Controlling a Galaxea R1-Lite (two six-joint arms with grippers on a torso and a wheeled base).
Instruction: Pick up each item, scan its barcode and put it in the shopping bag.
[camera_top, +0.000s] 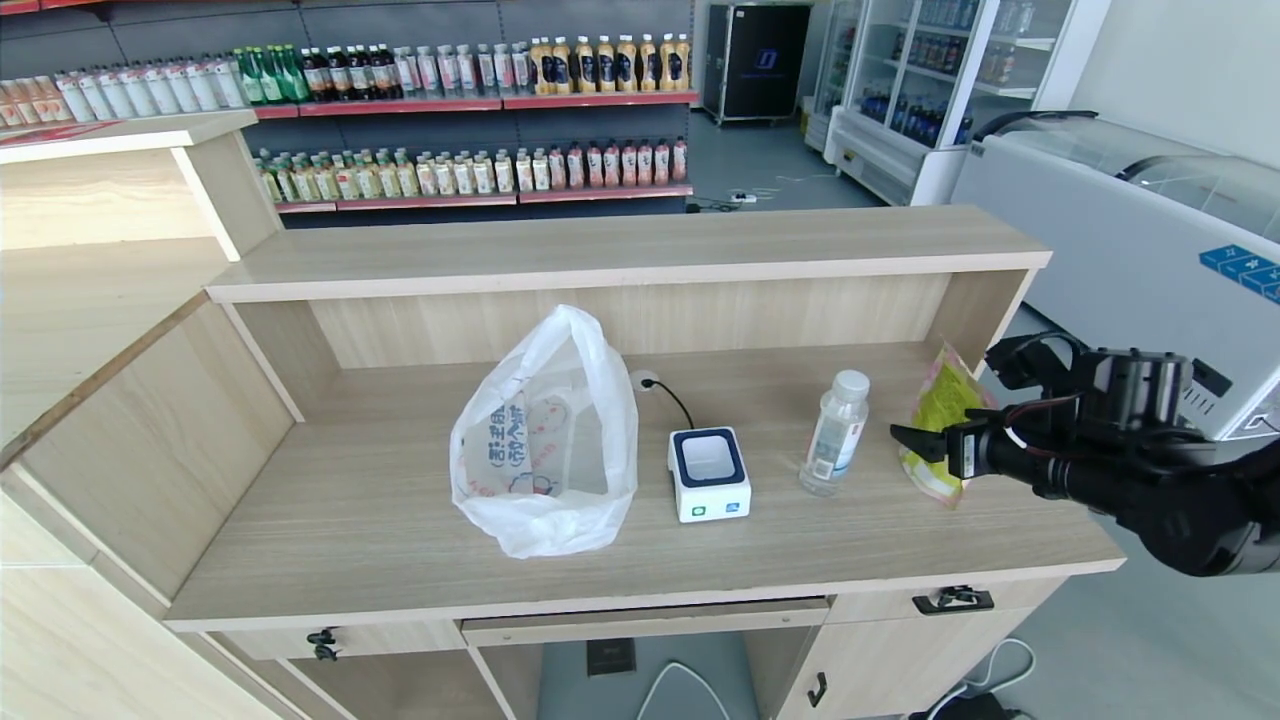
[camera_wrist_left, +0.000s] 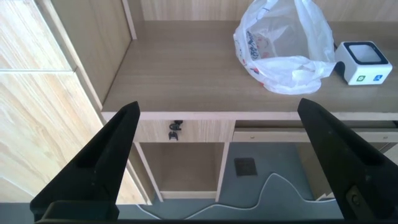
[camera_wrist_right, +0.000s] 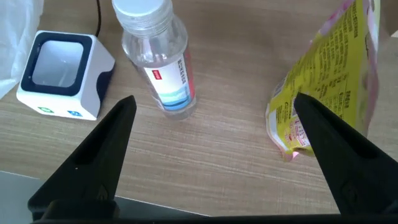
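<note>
Holding the right gripper (camera_top: 940, 391) open just beside the yellow snack pouch (camera_top: 932, 478) at the counter's (camera_top: 350, 520) right end. Showing the water bottle (camera_top: 835, 432) standing upright between pouch and scanner (camera_top: 708, 472), with the shopping bag (camera_top: 545, 440) sitting left of the scanner.

The right arm (camera_top: 1150, 500) is matte black (thin cables (camera_top: 1035, 408), tapered fingers (camera_top: 922, 440)).

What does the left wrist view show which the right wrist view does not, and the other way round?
Left wrist view, not the right: most of the shopping bag, a small drawer handle, and the left pincer, open. Right wrist view, not the left: the water bottle, standing, the yellow snack pouch apart from it, and the right pincer, open. Both: the scanner and the wooden counter top.
</note>
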